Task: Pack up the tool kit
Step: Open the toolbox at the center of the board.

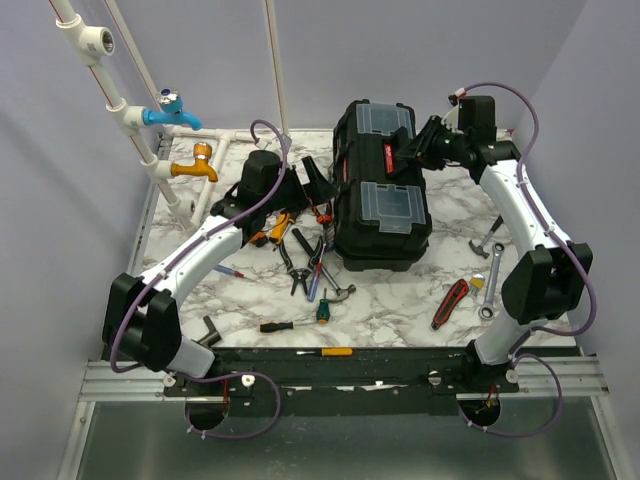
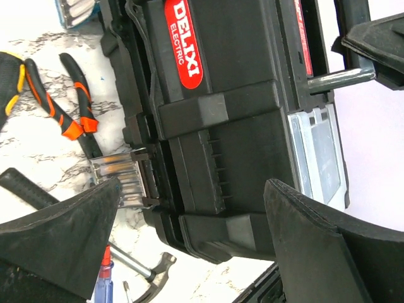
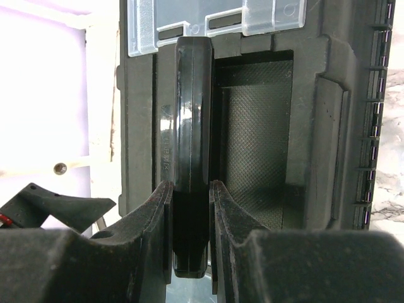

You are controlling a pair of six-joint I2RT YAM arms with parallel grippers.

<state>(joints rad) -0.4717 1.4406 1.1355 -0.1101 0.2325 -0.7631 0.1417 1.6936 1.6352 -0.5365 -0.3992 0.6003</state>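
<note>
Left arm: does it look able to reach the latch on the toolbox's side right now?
Probably yes. The left gripper is open, facing the toolbox, with the side latch just ahead by one finger and nothing between. The right gripper grips the handle on top, away from that side.

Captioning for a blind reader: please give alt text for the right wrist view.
The right tool is shut on the black handle of the toolbox, seen close up. Right of the handle is a textured recess in the lid; clear compartment covers show along the top edge.
</note>
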